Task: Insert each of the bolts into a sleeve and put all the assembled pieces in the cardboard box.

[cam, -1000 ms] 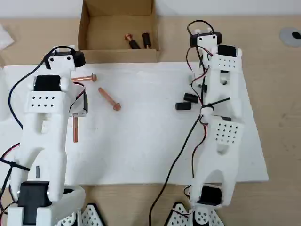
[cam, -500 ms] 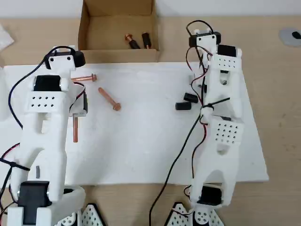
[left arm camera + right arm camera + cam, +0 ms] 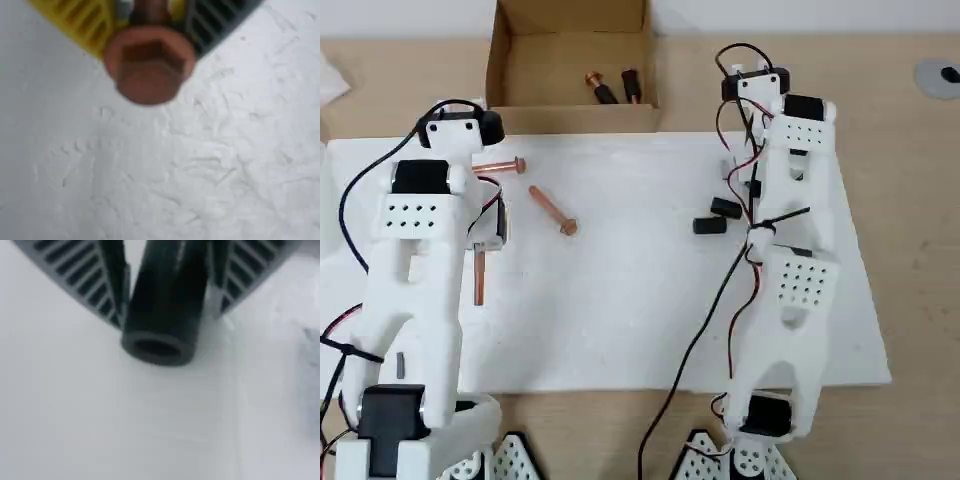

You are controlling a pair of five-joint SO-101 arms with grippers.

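At the left gripper [image 3: 150, 17], clamped on a bolt [image 3: 149, 62], and the right gripper [image 3: 167, 265], clamped on a sleeve [image 3: 162, 315], logged barely any shift from a second ago, so insertion not yet begun, grippers well apart, box [image 3: 505, 60] ahead of the left one.

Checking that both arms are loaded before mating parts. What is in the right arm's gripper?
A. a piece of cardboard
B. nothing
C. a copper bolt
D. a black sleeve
D: the right gripper is shut on a black sleeve, whose open end faces the wrist camera; the copper bolt is in the left gripper.
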